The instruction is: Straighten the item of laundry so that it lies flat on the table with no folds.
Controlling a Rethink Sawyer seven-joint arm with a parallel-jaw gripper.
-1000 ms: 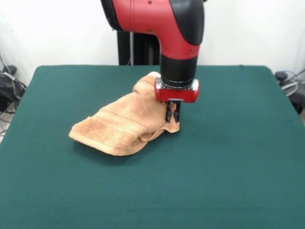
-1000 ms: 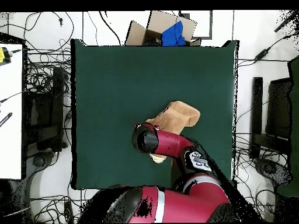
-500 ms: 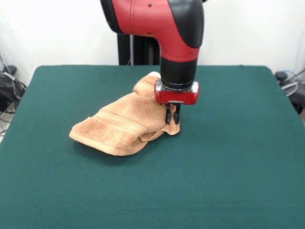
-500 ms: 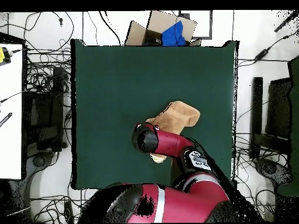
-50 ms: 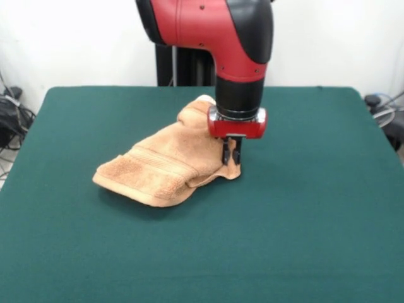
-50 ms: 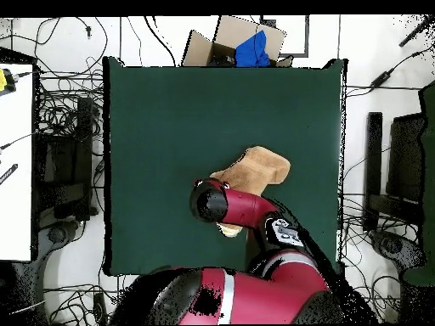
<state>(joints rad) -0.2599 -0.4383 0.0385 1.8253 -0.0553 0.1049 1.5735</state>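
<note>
The item of laundry point(image 5: 165, 164) is an orange-tan towel lying bunched and folded near the middle of the green table point(image 5: 303, 214). A woven band crosses its thick left end. My gripper point(image 5: 231, 155) comes straight down at the towel's right corner and is shut on that corner, which is lifted slightly off the cloth. In the overhead view the towel point(image 6: 255, 167) sticks out from under the red arm, and the gripper itself is hidden beneath the arm's wrist.
A cardboard box point(image 6: 223, 42) with something blue point(image 6: 252, 51) in it sits past the table's far edge in the overhead view. Cables lie on the floor around the table. A white bench point(image 6: 15, 161) stands at the left.
The gripper has shifted slightly to the right in the front view, drawing the pinched towel corner with it. The rest of the towel has barely moved.
</note>
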